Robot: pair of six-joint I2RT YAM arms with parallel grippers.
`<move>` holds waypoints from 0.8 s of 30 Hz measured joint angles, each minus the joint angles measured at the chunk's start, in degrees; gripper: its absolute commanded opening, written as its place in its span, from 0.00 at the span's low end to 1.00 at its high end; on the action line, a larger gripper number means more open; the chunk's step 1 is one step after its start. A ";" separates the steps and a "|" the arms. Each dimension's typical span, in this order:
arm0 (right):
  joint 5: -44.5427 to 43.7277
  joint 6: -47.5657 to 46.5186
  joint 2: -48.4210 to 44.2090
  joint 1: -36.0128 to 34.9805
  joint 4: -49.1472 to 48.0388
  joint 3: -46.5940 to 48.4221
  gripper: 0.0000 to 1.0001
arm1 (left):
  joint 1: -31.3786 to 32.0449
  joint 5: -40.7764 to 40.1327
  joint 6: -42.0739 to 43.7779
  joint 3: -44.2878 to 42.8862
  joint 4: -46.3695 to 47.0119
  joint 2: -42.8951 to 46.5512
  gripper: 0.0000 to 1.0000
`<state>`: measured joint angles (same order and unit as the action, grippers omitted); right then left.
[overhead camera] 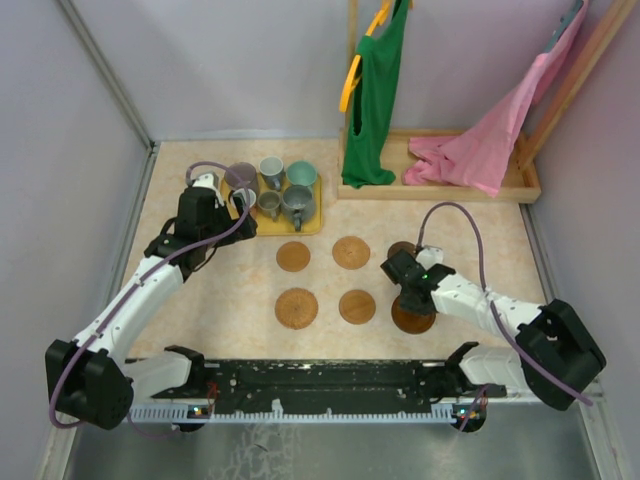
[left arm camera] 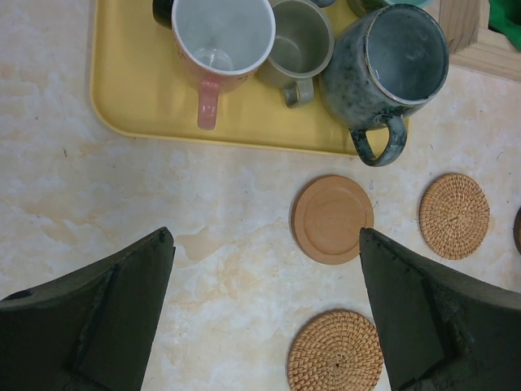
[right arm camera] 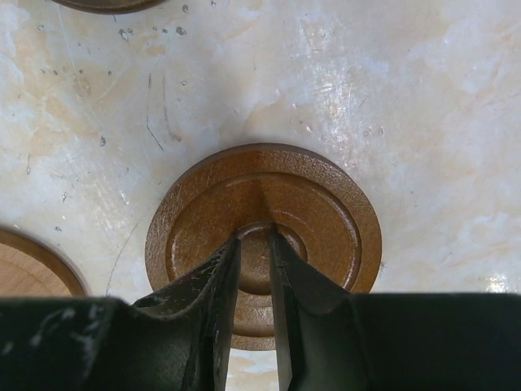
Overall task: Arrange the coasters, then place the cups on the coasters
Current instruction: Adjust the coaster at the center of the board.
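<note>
Four tan coasters (overhead camera: 293,256) (overhead camera: 351,252) (overhead camera: 296,307) (overhead camera: 357,306) lie in two rows mid-table. A dark brown coaster (overhead camera: 415,322) (right arm camera: 317,204) lies flat to their right. My right gripper (overhead camera: 411,304) (right arm camera: 254,236) points down at its centre, fingers a narrow slit apart with nothing between them. Another dark coaster (overhead camera: 401,249) sits behind it. Cups stand on the yellow tray (overhead camera: 312,226) (left arm camera: 130,106): purplish (overhead camera: 240,177), teal (overhead camera: 301,175), grey (overhead camera: 271,168), dark blue-grey (left arm camera: 399,65), reddish with pale inside (left arm camera: 224,37). My left gripper (overhead camera: 240,203) (left arm camera: 264,236) hangs wide open before the tray, holding nothing.
A wooden tray (overhead camera: 525,185) at the back right holds hanging green (overhead camera: 375,100) and pink (overhead camera: 490,140) garments. Walls close in on both sides. The arms' base rail (overhead camera: 330,385) runs along the near edge.
</note>
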<state>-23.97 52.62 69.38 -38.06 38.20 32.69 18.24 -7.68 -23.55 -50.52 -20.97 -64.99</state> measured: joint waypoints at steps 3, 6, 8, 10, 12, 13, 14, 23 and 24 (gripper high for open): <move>0.00 -0.35 0.76 0.00 0.37 0.52 0.25 | 0.00 0.00 0.00 0.00 -0.02 0.00 1.00; 0.00 -0.61 1.25 0.02 0.57 0.96 0.25 | 0.00 0.00 0.00 0.00 0.00 0.00 1.00; 0.00 -0.87 1.38 0.04 0.52 1.31 0.25 | 0.00 0.00 0.00 0.00 0.00 0.00 1.00; 0.00 -1.16 1.88 0.09 0.37 1.70 0.25 | 0.00 -0.02 0.00 0.00 0.00 0.00 1.00; 0.00 -1.27 2.23 0.11 0.15 1.97 0.25 | 0.00 0.00 0.00 0.00 0.00 0.00 1.00; 0.00 -1.44 2.40 0.11 0.11 2.10 0.25 | 0.00 0.00 0.00 0.00 0.00 0.00 1.00; 0.02 -1.51 2.49 0.11 0.00 2.16 0.25 | 0.00 -0.02 0.00 0.00 0.00 0.00 1.00; 0.00 -1.66 3.02 0.13 -1.27 2.36 0.25 | 0.00 -0.02 0.00 0.00 0.00 0.00 1.00; 0.00 -1.66 3.02 0.13 -1.36 2.36 0.25 | 0.00 -0.02 0.00 0.00 0.00 0.00 1.00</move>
<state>-23.97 50.96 72.40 -37.93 36.84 35.05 18.24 -7.70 -23.55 -50.52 -20.97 -64.99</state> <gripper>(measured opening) 0.251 0.997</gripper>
